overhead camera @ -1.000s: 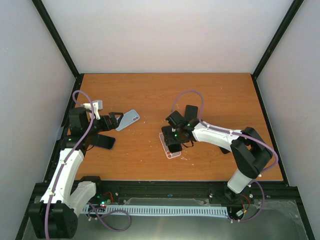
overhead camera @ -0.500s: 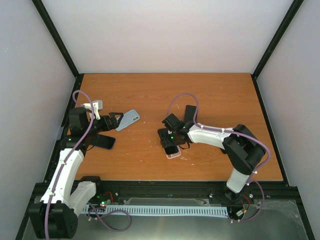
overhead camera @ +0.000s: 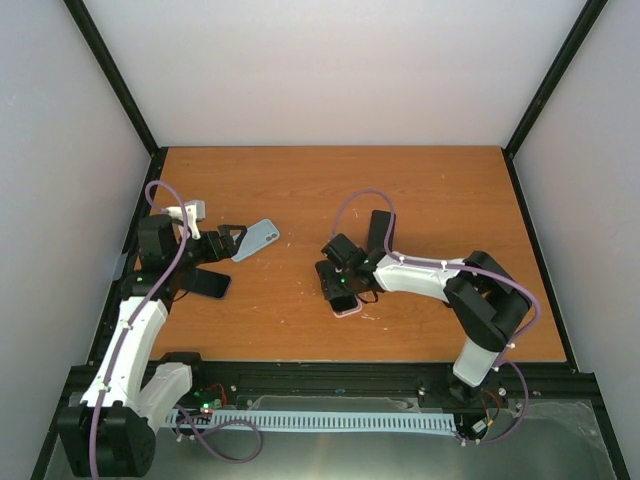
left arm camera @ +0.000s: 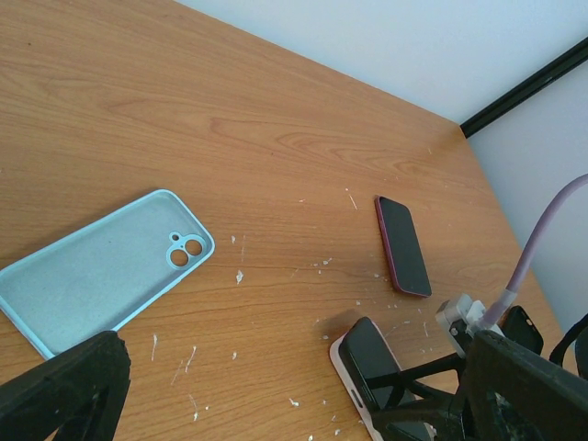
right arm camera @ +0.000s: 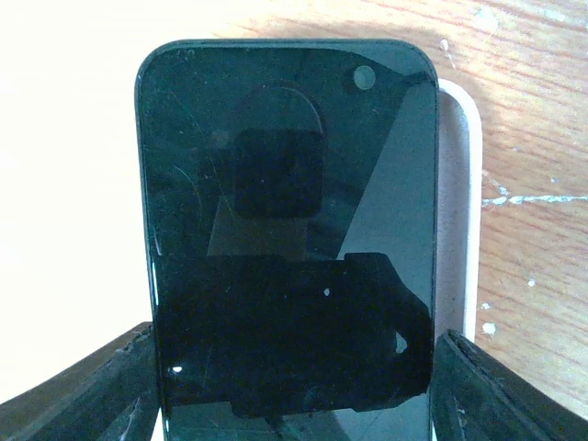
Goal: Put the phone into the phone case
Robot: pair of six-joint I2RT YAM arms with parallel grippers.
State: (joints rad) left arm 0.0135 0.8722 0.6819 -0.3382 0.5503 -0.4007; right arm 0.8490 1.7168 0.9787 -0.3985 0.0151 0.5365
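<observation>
My right gripper (overhead camera: 340, 285) (right arm camera: 294, 395) is shut on the black phone (right arm camera: 289, 184), its fingers (right arm camera: 92, 386) on the phone's two long edges. The phone lies screen-up, low over the white-pink phone case (right arm camera: 459, 184) (overhead camera: 350, 310), whose rim shows along the phone's right side. In the left wrist view the phone (left arm camera: 363, 347) sits on the case (left arm camera: 339, 357), shifted a little off its rim. My left gripper (overhead camera: 232, 240) (left arm camera: 294, 404) is open and empty, just beside a light blue case (overhead camera: 257, 238) (left arm camera: 101, 271).
A dark red phone (overhead camera: 380, 228) (left arm camera: 402, 245) lies face-up just beyond the right gripper. Another black phone (overhead camera: 207, 284) lies under the left arm. White flecks dot the wooden table (overhead camera: 300, 190). Black frame posts line the table's sides.
My right gripper has moved the black phone slightly left and down onto the white-pink case, covering more of it. The left arm has not moved.
</observation>
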